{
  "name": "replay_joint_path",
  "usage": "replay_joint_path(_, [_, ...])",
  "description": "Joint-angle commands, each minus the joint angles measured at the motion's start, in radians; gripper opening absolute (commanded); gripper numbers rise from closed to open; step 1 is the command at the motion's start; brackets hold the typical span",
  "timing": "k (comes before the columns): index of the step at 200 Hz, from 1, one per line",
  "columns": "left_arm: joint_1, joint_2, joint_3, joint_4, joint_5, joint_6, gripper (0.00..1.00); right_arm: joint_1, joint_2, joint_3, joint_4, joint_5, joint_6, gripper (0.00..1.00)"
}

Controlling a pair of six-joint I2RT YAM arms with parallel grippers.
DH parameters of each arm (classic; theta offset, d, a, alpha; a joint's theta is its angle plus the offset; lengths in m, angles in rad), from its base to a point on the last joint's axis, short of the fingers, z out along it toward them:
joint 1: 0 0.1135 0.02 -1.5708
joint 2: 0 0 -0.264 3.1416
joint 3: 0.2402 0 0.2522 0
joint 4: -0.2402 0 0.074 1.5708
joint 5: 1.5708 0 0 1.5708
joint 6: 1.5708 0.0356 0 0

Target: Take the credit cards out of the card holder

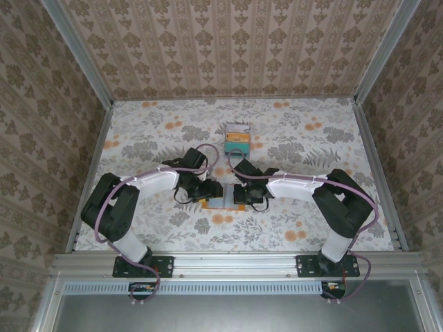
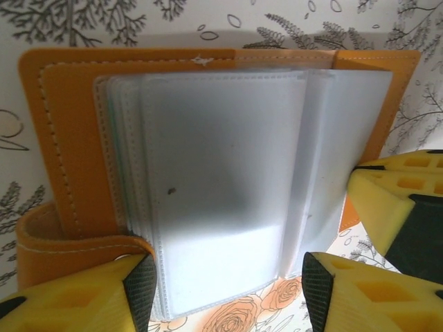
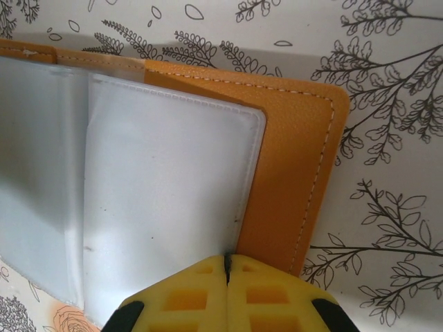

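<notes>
Card holder [image 2: 62,138] lies open on the table [image 1: 311,207] between your claws, with credit cards [image 1: 237,137] stacked beyond it. Left claw [image 2: 230,287] is apart astride the clear sleeves, right claw [image 3: 227,273] is together at the right flap's edge. Probably late stage. Next, check the sleeves and pinch any leftover card.

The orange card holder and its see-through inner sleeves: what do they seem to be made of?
Card holder: likely leather or imitation, matte, pebbled grain, pale edge stitching. Sleeves: soft frosted plastic, slightly glossy, seamed edges.
</notes>
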Motion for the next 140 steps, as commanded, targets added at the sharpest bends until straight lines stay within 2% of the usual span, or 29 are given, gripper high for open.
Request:
replay_joint_path(1, [-0.015, 0.011, -0.001, 0.051, 0.072, 0.024, 0.62, 0.004, 0.019, -0.016, 0.009, -0.013, 0.015, 0.00])
replay_joint_path(24, [-0.017, 0.013, -0.002, 0.084, 0.114, 0.020, 0.63, 0.003, 0.008, -0.013, 0.000, -0.004, 0.014, 0.00])
replay_joint_path(101, [-0.020, 0.009, 0.007, 0.059, 0.089, 0.025, 0.64, -0.036, -0.118, -0.017, -0.083, 0.062, 0.002, 0.02])
replay_joint_path(140, [-0.021, 0.011, 0.015, 0.047, 0.074, 0.025, 0.64, -0.054, -0.089, -0.069, -0.026, 0.018, 0.016, 0.03])
